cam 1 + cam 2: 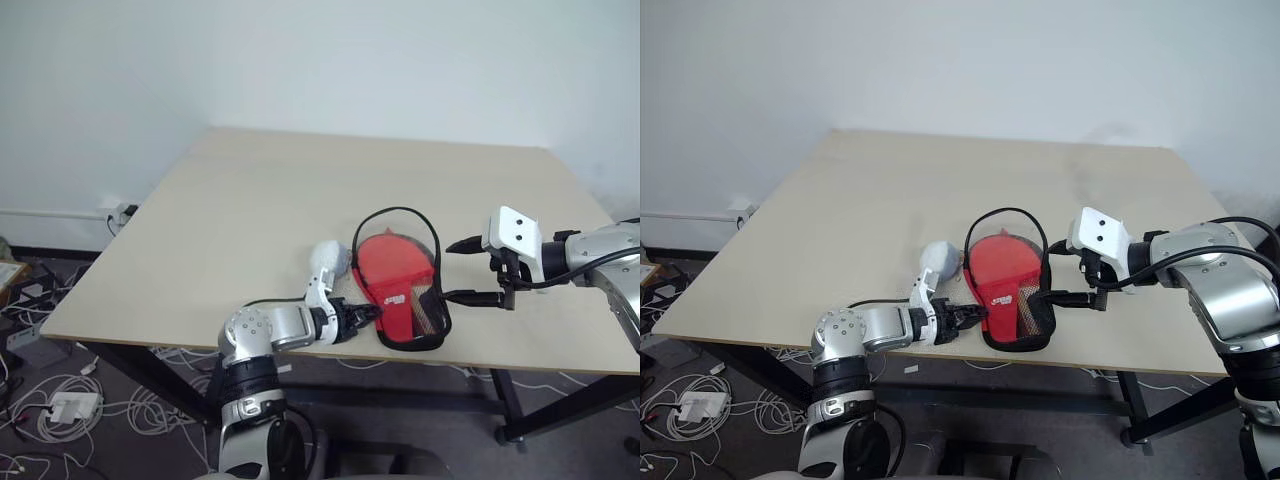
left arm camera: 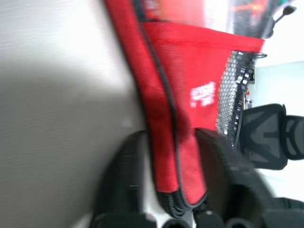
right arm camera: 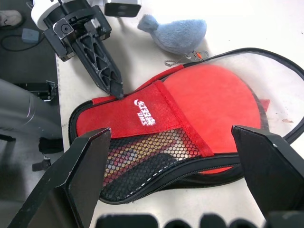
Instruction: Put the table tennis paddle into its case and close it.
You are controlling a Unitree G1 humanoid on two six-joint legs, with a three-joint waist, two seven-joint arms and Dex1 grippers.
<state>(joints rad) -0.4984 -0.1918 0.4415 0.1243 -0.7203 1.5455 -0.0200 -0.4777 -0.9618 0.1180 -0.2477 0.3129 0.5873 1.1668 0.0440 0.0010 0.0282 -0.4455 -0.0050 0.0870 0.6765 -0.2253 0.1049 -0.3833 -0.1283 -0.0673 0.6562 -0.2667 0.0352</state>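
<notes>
This looks like a lab or test room rather than a home: a plain pale bench (image 1: 250,230) on black metal legs stands against a bare white wall (image 1: 300,60), and loose white cables (image 1: 60,400) with a power adapter (image 1: 70,408) sprawl over dark carpet at the lower left of the frame.

You have a pale wooden table (image 1: 250,210) standing against a white wall (image 1: 300,60), and near its front edge lies a small blue-grey plush toy (image 3: 176,33) with a little metal clasp (image 3: 183,59) beside it. Below the table's left edge, the dark floor (image 1: 40,440) carries a tangle of white cables (image 1: 120,420) and a white power strip (image 1: 68,408). At the foot of the wall you see a white socket (image 1: 120,212) with a lead plugged in.
</notes>
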